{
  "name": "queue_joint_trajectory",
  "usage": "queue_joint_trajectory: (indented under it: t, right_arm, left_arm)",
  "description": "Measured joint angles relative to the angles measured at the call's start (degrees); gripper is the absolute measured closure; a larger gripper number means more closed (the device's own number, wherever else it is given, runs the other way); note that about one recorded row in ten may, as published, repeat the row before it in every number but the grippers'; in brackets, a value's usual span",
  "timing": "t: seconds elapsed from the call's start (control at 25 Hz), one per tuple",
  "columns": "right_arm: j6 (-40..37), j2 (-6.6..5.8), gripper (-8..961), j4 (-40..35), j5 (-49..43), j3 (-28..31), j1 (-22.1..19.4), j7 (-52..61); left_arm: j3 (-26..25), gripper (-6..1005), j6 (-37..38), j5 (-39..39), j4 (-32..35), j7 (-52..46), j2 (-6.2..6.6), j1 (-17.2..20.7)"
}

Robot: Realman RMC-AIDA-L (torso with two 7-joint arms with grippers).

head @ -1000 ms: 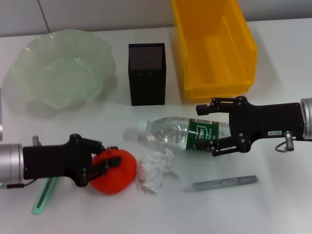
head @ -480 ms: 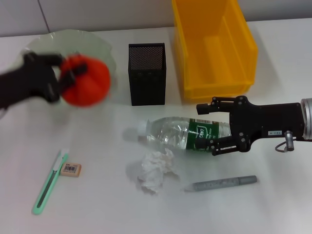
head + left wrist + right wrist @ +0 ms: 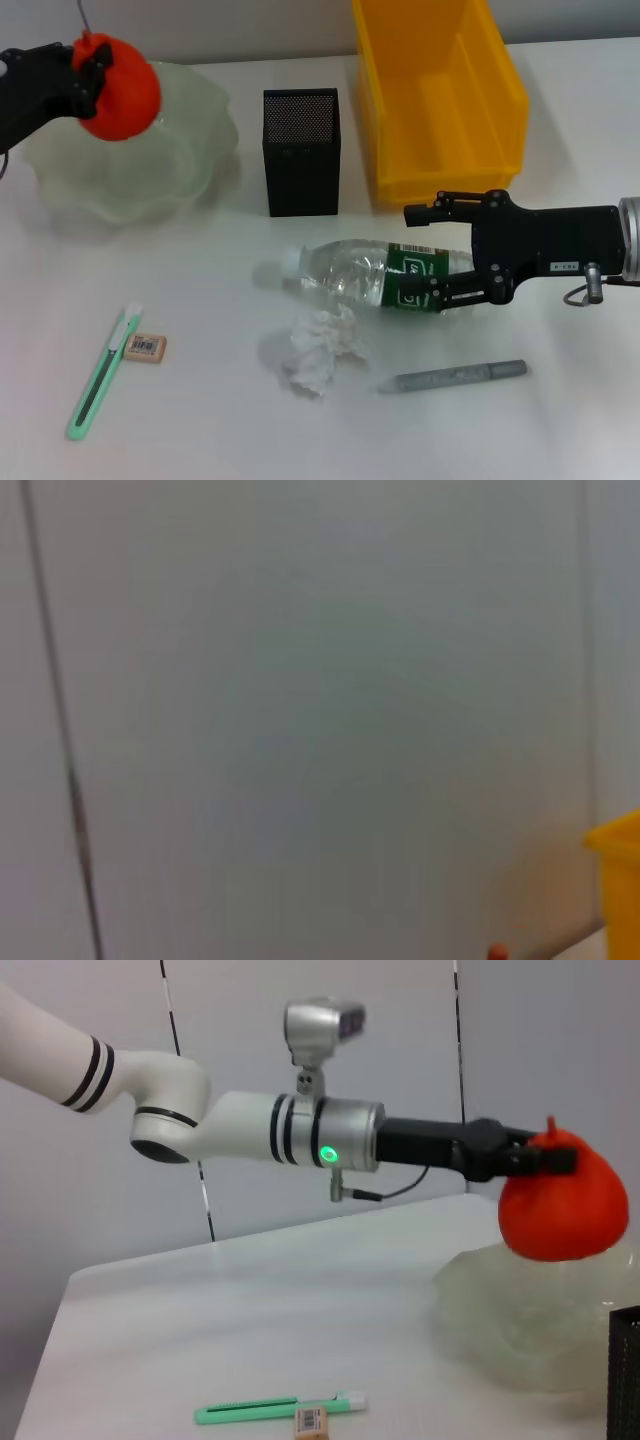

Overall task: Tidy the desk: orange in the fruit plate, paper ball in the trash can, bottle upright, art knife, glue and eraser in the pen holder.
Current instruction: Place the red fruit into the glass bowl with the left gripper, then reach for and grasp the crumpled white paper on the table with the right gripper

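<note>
- Nearest the robot on the counter [image 3: 560, 420]: the knife [image 3: 100, 372] at the left with the eraser [image 3: 147, 346] just beside its far end, the paper ball [image 3: 318, 350] in the middle, and a grey pen [image 3: 452, 377] at the right.
- Just beyond the paper ball, the bottle [image 3: 375, 273] lies on its side, cap toward the robot's left, label end toward the right.
- The right claw [image 3: 425, 255] reaches in from the right and hovers well above the bottle's label end — its jaws are spread wide, both fingers in the air above the bottle, clear of the label. The bottle rests on the counter.
- Farther back stand the black mesh holder [image 3: 301, 152] in the middle and the yellow bin [image 3: 440, 95] to its right, both well apart from the claws.
- At the far left, the left claw [image 3: 88, 65] is clamped on the orange [image 3: 120, 85] by its top and holds it in the air, above the far-left rim of the plate [image 3: 180, 160] — in the right wrist view the orange [image 3: 562, 1198] hangs just over the plate [image 3: 520, 1310] without touching it.
</note>
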Motion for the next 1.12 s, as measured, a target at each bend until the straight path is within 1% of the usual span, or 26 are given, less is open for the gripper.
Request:
queue_joint_trajectory:
  t: [0.04,0.12,0.2,0.32,0.48,0.56,0.6,0.64,0.68,0.76,0.84,0.96,1.0,1.04,1.12]
  right_arm:
    - [0.0,0.0,114,0.0,0.0,0.0,0.0,0.0]
    - [0.0,-0.08,114,0.0,0.1,0.0,0.0,0.2]
    - [0.0,-0.11,114,-0.1,0.1,0.1,0.1,0.3]
    - [0.0,-0.23,114,-0.1,0.2,0.8,0.1,0.5]
    - [0.0,-0.41,114,-0.2,0.2,2.0,0.2,0.8]
    - [0.0,-0.49,114,-0.7,0.2,2.4,0.1,2.2]
    - [0.0,-0.68,114,-2.2,0.2,2.9,0.2,6.1]
    - [0.0,-0.68,115,-2.2,0.2,2.9,0.2,6.1]
    - [0.0,-0.87,115,-3.5,0.2,3.0,0.4,8.9]
    - [-0.3,-1.21,115,-7.6,0.2,2.6,0.6,15.8]
    - [-0.9,-1.61,115,-13.3,0.0,1.2,0.9,22.6]
    - [-2.7,-2.52,115,-23.1,-1.8,-3.6,2.3,34.0]
    - [-3.5,-2.8,115,-26.3,-2.8,-5.2,3.2,37.8]
    - [-4.5,-3.02,115,-28.6,-4.2,-6.4,4.5,41.6]
    - [-6.9,-3.52,115,-32.9,-8.0,-8.8,7.9,49.3]
  left_arm:
    - [0.0,881,-1.3,-0.7,-0.9,0.9,-0.01,-0.3]
    - [0.0,856,-3.1,-1.9,-2.3,2.5,-0.01,-0.6]
    - [0.0,831,-3.5,-2.3,-2.8,3.1,-0.01,-0.7]
    - [0.0,793,-3.4,-3.1,-3.0,3.1,-0.01,-0.6]
    - [-0.1,743,-0.9,-4.2,-3.0,3.1,-0.01,0.7]
    - [-0.1,538,0.7,-4.2,-2.9,3.1,0.02,1.5]
    - [-0.1,489,1.6,-4.2,-2.9,3.1,0.07,1.9]
    - [0.1,440,2.9,-4.1,-2.8,3.1,0.13,2.5]
    - [0.3,390,4.2,-4.0,-2.8,3.1,0.15,3.1]
    - [2.4,292,8.6,-4.0,-2.5,3.1,0.32,5.0]
    - [5.5,249,12.0,-3.9,-1.8,3.0,0.49,7.0]
    - [11.8,183,16.0,-4.0,0.5,2.5,0.55,10.5]
    - [11.8,162,16.0,-4.0,0.5,2.5,0.55,10.5]
    - [13.4,140,18.2,-4.1,1.4,2.0,0.5,12.4]
    - [13.4,140,19.8,-4.2,1.7,1.8,0.48,13.4]
